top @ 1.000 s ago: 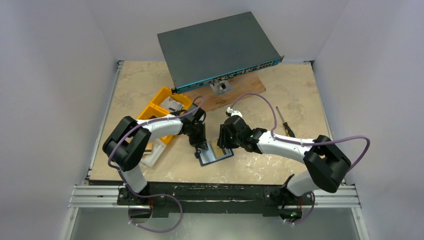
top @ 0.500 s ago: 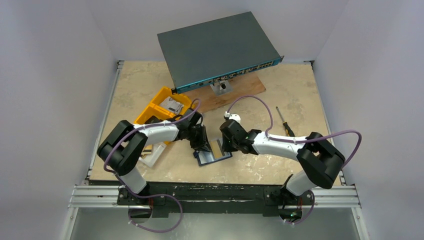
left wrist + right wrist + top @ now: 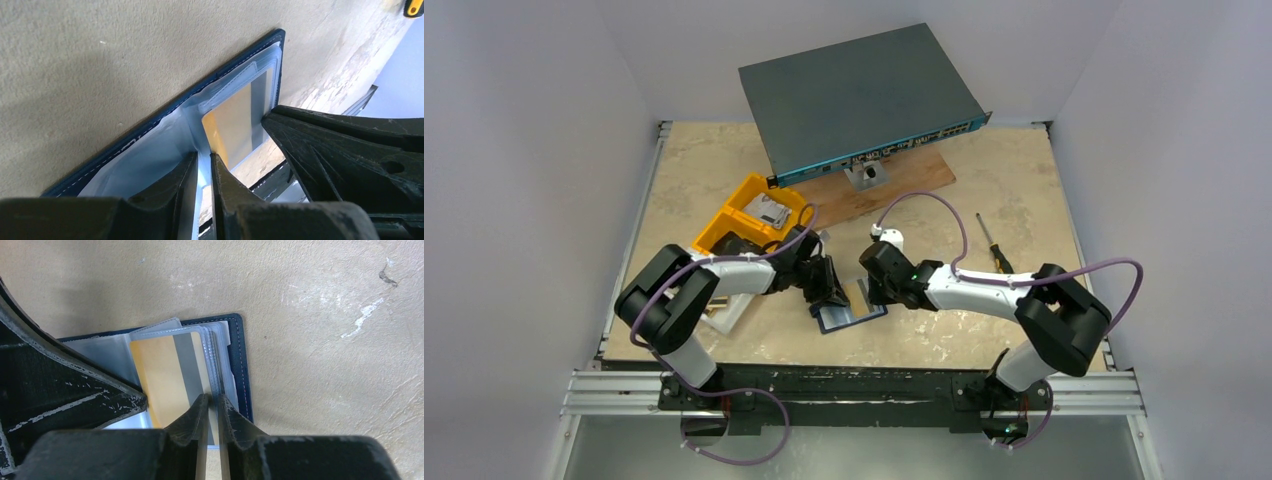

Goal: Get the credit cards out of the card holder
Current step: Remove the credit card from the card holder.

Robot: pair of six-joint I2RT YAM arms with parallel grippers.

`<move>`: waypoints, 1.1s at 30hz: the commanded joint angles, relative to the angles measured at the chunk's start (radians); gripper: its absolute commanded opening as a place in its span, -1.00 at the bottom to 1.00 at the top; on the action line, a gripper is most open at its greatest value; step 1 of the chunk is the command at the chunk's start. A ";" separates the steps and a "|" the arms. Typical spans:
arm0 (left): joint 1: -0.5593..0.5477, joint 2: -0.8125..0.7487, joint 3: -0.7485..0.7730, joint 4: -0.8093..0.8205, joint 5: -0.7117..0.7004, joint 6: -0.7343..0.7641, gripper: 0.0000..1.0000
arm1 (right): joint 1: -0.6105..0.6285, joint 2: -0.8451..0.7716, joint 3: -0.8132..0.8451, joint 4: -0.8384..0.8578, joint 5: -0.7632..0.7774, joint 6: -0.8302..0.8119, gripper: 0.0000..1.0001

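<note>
- Overhead view: both arms bend inward and meet over the card holder [image 3: 849, 316]. It lies open on the table [image 3: 924, 345] at lower centre of the frame, navy cover down and clear sleeves up.
- Right wrist view: an orange-yellow credit card [image 3: 162, 375] with a grey stripe sits in the top sleeve at centre frame, not yet out.
- The right gripper [image 3: 212, 401] has its fingers almost together over the near edge of the sleeves. I cannot tell whether they pinch the card or only plastic.
- Left wrist view: the left gripper [image 3: 204, 159], bottom centre, shows a slim gap with pale sleeve inside. I cannot tell whether it is clamped.
- Risk: if only plastic is caught, a pull would likely drag or fold the whole holder instead of freeing the card.
- Risk: a loose left hold would let the holder slide along.
- Risk: the grippers sit just beside each other and could knock together.
</note>
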 commanded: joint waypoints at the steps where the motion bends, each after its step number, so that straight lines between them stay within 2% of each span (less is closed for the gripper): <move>1: -0.006 -0.014 -0.031 0.135 0.035 -0.040 -0.66 | 0.033 0.043 0.019 -0.039 -0.011 0.026 -0.84; 8: -0.005 0.009 -0.043 0.213 0.055 -0.053 -0.60 | 0.074 0.036 0.026 -0.053 -0.006 0.039 -0.88; 17: -0.008 0.113 0.043 0.319 0.139 -0.063 -0.60 | 0.082 -0.038 -0.027 -0.092 -0.003 0.093 -0.87; 27: -0.007 0.081 0.014 0.296 0.156 -0.042 -0.65 | 0.082 -0.009 -0.014 -0.096 -0.003 0.094 -0.84; 33: -0.006 0.052 0.001 0.270 0.185 -0.010 -0.74 | 0.069 0.027 -0.018 -0.092 -0.010 0.096 -0.68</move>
